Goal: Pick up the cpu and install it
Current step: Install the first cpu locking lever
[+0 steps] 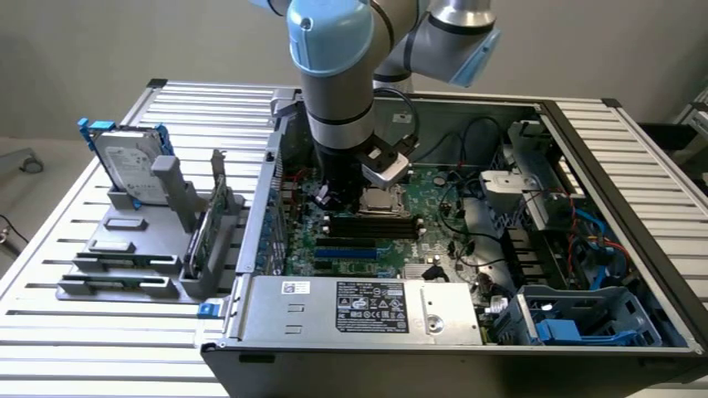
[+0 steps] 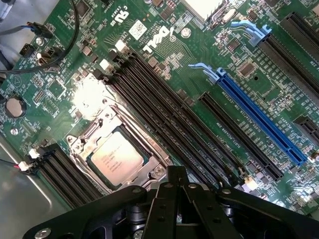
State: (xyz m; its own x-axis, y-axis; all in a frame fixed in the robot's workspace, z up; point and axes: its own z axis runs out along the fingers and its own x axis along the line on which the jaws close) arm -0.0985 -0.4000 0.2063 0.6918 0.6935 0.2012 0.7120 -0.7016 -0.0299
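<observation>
Inside the metal-framed socket (image 2: 117,149) on the green motherboard (image 2: 199,64) lies the cpu (image 2: 118,158), flat, its silver top showing. Black memory slots (image 2: 164,114) run just beside the socket, a long blue slot (image 2: 259,119) farther off. Just above the socket's edge hangs the tool (image 2: 178,199), its fingers pressed together and pinching nothing. Outside the computer case (image 1: 354,319), a hard drive (image 1: 131,166) stands on a grey rack on the slatted surface (image 1: 66,240).
</observation>
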